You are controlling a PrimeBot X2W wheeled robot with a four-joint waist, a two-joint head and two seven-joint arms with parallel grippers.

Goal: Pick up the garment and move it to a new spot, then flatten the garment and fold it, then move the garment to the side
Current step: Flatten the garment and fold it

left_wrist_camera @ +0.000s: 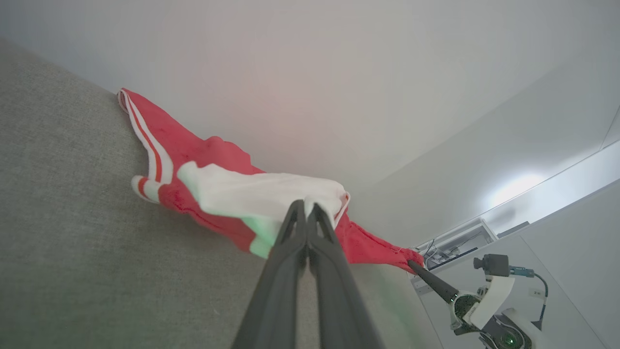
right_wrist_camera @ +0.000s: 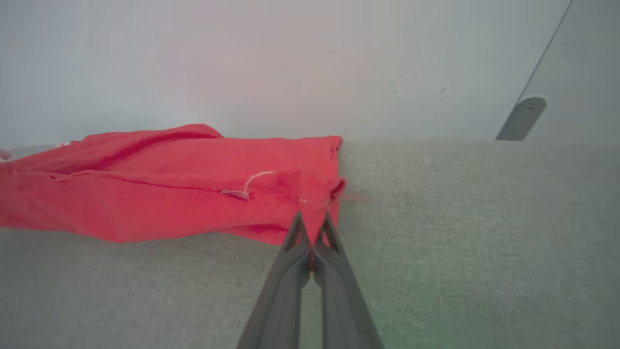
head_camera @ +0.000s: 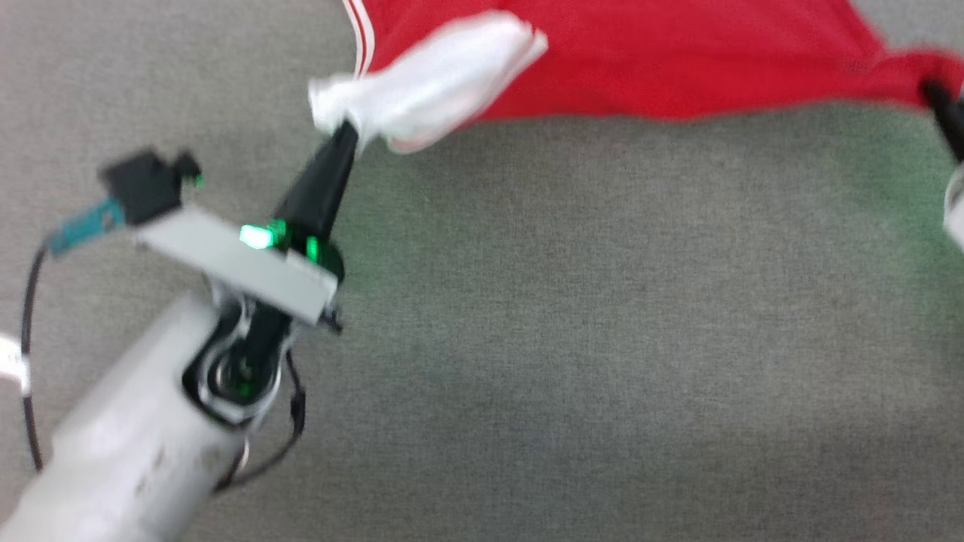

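Note:
The garment (head_camera: 663, 60) is a red jersey with a white sleeve, stretched across the top of the head view over grey cloth. My left gripper (head_camera: 348, 132) is shut on the bunched white sleeve (head_camera: 429, 83); the left wrist view shows its fingers (left_wrist_camera: 307, 213) pinched together in that white cloth, with red-and-white striped trim (left_wrist_camera: 150, 145) behind. My right gripper (head_camera: 934, 94) at the far right edge is shut on the garment's red corner; in the right wrist view its tips (right_wrist_camera: 311, 223) clamp the red hem (right_wrist_camera: 319, 194). The garment (right_wrist_camera: 169, 194) hangs pulled between both grippers.
A grey fabric surface (head_camera: 565, 339) spreads under both arms. A pale wall (right_wrist_camera: 290, 63) rises behind its far edge. The left wrist view shows the right arm (left_wrist_camera: 484, 300) beyond the garment, and a white shelf with cables (left_wrist_camera: 455, 242).

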